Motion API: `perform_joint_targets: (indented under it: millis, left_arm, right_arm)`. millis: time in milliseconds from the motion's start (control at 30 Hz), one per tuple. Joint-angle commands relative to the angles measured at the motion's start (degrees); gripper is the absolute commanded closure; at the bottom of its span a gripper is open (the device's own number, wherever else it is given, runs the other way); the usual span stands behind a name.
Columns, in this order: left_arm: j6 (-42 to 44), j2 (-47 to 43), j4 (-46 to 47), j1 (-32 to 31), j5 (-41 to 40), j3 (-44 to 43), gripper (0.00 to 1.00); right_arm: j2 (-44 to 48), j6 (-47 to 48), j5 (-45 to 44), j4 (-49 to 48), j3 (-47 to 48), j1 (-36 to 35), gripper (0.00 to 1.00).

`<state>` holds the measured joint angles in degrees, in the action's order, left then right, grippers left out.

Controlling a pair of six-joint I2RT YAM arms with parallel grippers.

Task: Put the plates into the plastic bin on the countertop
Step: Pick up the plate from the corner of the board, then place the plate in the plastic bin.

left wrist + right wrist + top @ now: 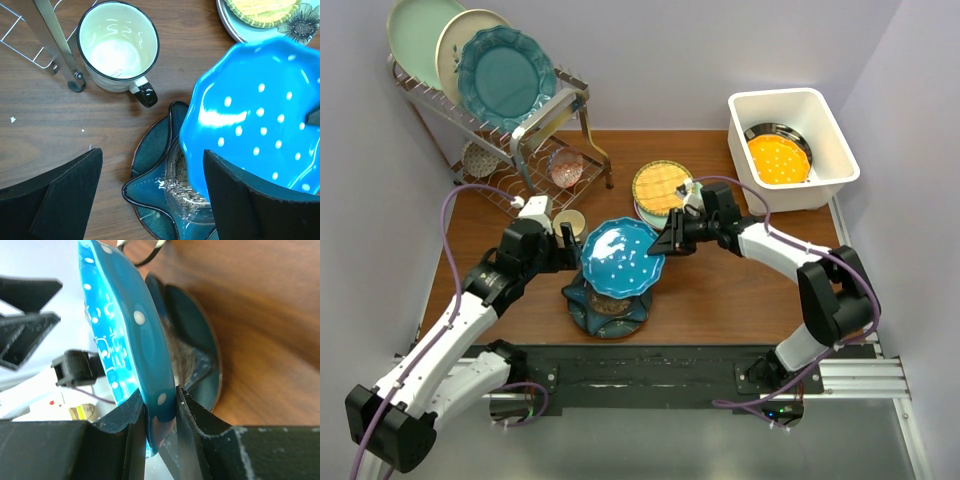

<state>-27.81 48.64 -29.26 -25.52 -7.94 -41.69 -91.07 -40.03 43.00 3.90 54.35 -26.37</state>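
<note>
My right gripper (668, 240) is shut on the right rim of the blue dotted plate (620, 257), holding it tilted above a dark teal star-shaped plate (608, 310); the grip shows in the right wrist view (160, 410). My left gripper (566, 243) is open at the plate's left edge, its fingers (65, 200) wide apart near the teal plate (150, 165) and a clear glass dish (187, 192). A yellow lattice plate (662, 187) tops a stack behind. The white plastic bin (825, 175) at the back right holds an orange plate (778, 160) on a black-rimmed one.
A wire rack (510, 150) at the back left holds upright mint, cream and teal plates. A cream cup (119, 46) stands between the rack and my left gripper. The wooden countertop (740, 290) ends at a black rail in front.
</note>
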Motion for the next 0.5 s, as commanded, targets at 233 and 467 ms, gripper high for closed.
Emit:
perform_joint_targets:
  millis: [233, 467]
  left_arm:
    - [1.5, 0.1, 1.6, 0.5, -0.9, -1.8, 0.14]
    - [1.5, 0.4, 1.5, 0.6, -0.7, -1.8, 0.14]
  right_arm:
    - [-1.7, -3.0, 5.2, -0.6, 12.5, 8.0, 1.0]
    - [-4.0, -3.2, 4.3, 1.4, 20.0, 9.9, 1.0]
